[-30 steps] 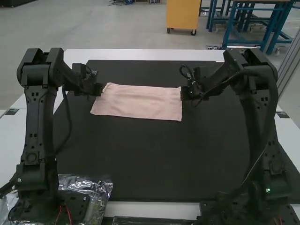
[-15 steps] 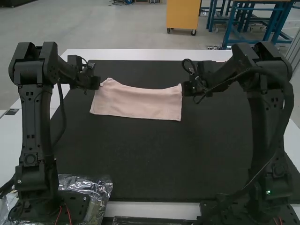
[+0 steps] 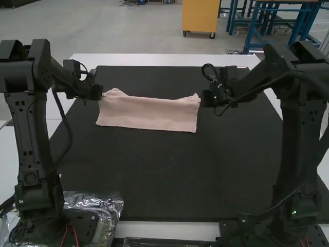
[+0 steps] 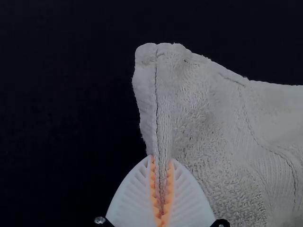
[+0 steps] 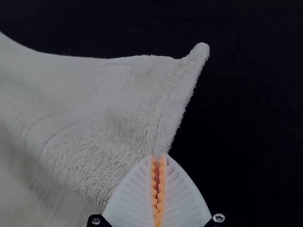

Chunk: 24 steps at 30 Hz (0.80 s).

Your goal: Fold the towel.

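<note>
The pink towel [image 3: 149, 113] lies as a wide strip toward the back of the black mat, its far corners raised. My left gripper [image 3: 102, 94] is at its far left corner, and my right gripper [image 3: 202, 98] at its far right corner. In the left wrist view, my left gripper [image 4: 161, 163] is shut on a pinched edge of the towel [image 4: 203, 123]. In the right wrist view, the fingers of my right gripper [image 5: 158, 161] are closed together on the edge of the towel [image 5: 113, 109], just below its pointed corner.
A black mat [image 3: 164, 180] covers most of the white table [image 3: 164, 60]. Crinkled clear plastic [image 3: 109, 206] lies at the near left, beside the left arm's base.
Both arms have lifted slightly and spread outward, the left gripper shifting left. The towel's far edge has risen at both ends and sags between them; its near edge has slid slightly left.
</note>
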{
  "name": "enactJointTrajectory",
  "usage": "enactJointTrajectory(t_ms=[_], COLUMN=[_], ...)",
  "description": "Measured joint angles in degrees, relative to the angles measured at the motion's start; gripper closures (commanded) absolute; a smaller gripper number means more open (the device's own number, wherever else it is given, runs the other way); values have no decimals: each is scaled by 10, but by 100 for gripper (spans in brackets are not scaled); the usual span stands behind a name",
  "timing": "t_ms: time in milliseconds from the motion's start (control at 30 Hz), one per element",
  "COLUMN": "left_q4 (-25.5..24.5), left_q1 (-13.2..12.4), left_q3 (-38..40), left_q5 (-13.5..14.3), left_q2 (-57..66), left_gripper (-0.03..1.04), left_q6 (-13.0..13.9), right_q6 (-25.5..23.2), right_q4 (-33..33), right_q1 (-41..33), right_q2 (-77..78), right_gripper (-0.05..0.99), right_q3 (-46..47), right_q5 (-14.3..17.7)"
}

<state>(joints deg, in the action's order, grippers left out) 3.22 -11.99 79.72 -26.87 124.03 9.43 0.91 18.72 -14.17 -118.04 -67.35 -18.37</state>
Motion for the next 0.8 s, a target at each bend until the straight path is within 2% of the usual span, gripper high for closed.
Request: enactJointTrajectory(t_ms=[500,800], left_q4=[17,69], left_q1=[-10,-15], left_q3=[-123,-204], left_q5=[0,-2], left_q2=[-83,-104], left_gripper=[99,99], left_q6=[15,19], right_q6=[-7,-9], right_q4=[-8,0], right_q1=[-1,-2], right_q2=[76,81], right_gripper=[96,96], right_q3=[90,160], right_q5=[-27,-46])
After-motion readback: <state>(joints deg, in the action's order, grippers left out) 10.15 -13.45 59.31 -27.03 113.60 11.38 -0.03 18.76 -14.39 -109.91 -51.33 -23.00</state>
